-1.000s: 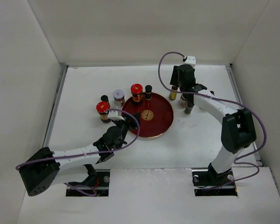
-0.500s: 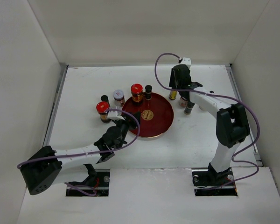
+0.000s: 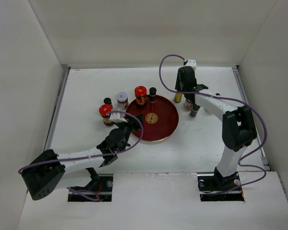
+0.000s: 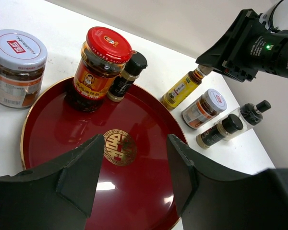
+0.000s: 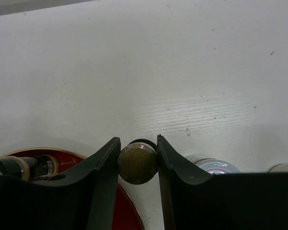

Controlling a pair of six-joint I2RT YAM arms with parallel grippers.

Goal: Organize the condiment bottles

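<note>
The slim amber bottle point(image 3: 178, 97) stands just right of the round dark-red tray point(image 3: 169, 129). My right gripper point(image 5: 138, 152) is shut on its round brown cap point(image 5: 137, 164) from above. On the tray's far edge stand a red-capped jar point(image 4: 98, 67) and a small black-capped bottle point(image 4: 127, 76). My left gripper point(image 4: 134, 143) hovers open over the tray's gold emblem point(image 4: 120, 147), holding nothing. Left of the tray are a white-lidded jar point(image 3: 122, 99), a second red-capped jar point(image 3: 105, 114) and a small black-capped bottle point(image 3: 108, 101).
Right of the amber bottle stand another white-lidded jar point(image 4: 205, 108), a short black-capped bottle point(image 4: 220, 131) and a clear black-capped bottle point(image 4: 249, 114), close together. White walls enclose the table on three sides.
My right gripper has shifted slightly left and its jaws have come together on the amber bottle's cap. The left arm has hardly moved.
</note>
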